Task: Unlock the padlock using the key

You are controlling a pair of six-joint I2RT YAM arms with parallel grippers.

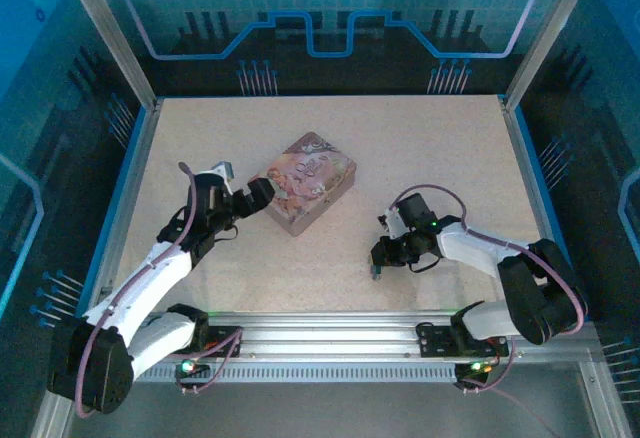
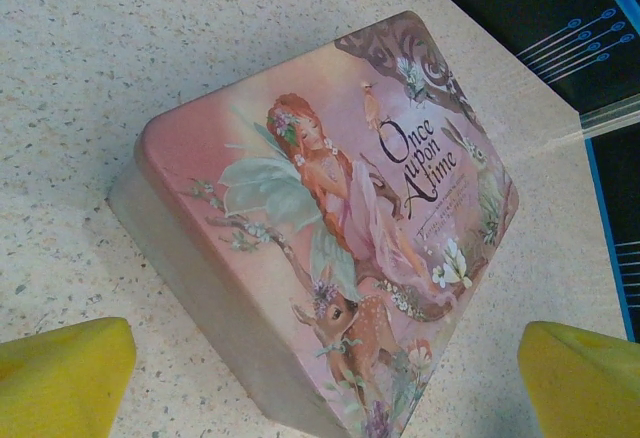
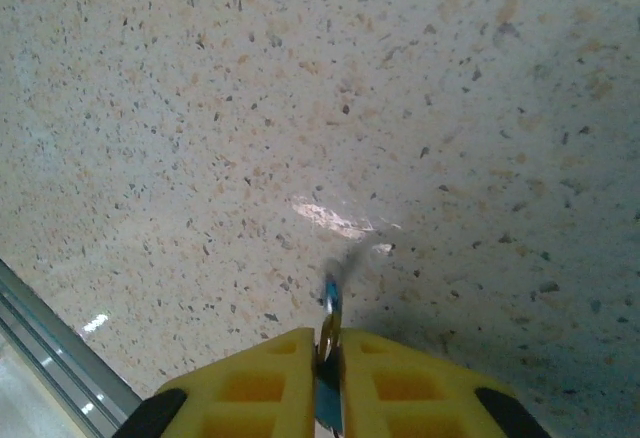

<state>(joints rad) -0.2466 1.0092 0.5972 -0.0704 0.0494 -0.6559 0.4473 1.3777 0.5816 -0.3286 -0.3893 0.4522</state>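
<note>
— So, where do we find the padlock (image 3: 329, 318)?

— We see it in the right wrist view, pinched between the yellow fingers (image 3: 390, 358) of the right gripper (image 1: 378, 264). The jaws stand almost closed, with just the thin metal between them, and the padlock's shackle pokes out ahead over the speckled worktop (image 1: 450, 158). A bluish bit shows on it; we cannot tell what that is.

— And where does that gripper sit?

— From above we place it close to the near edge of the worktop, a little right of the middle, low over the bare surface. Whether the padlock's shackle touches the worktop we cannot tell.

— What about the left gripper (image 1: 262, 196)?

— We see it spread wide. In its wrist view the two yellow fingertips (image 2: 62, 378) sit at the bottom corners, far apart, holding nothing. The pink tin (image 1: 305, 183) lies just ahead of them.

— Where is the tin?

— Near the middle of the worktop, slightly left, turned so one corner points towards the near edge. Its lid shows a winged girl, a fawn and the words "Once upon a time". From above, the left gripper is just beside the tin's near left side; we cannot tell whether they touch.
</note>
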